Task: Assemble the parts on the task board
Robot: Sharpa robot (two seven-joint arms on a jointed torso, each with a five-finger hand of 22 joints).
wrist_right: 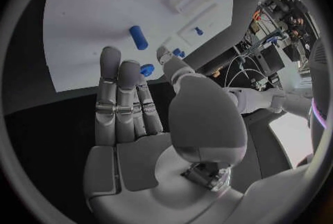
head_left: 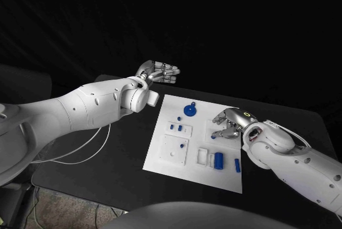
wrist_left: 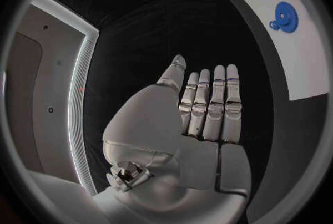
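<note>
At the centre of the black desk [head_left: 100,174] lies the white task board [head_left: 160,160], carrying several blue parts. A blue gear [head_left: 190,110] sits near the board's far edge; the left wrist view shows it too, as a toothed disc with a smaller gear beside it. A blue block [head_left: 219,160] stands near the board's near edge, next to a white holder [head_left: 203,156]. A slim blue peg [head_left: 237,164] lies just beside the block, toward the right arm. Two small blue pieces [head_left: 180,127] rest on a raised white plate at mid-board.

Left hand [head_left: 160,72]: raised beyond the board's far left corner, over the bare desk, its fingers [wrist_left: 215,107] straight and side by side, holding nothing.

Right hand [head_left: 229,124]: over the board's right edge, fingers [wrist_right: 121,96] extended, together and empty, their tips close above a short blue pin [wrist_right: 138,37] on the white surface.
</note>
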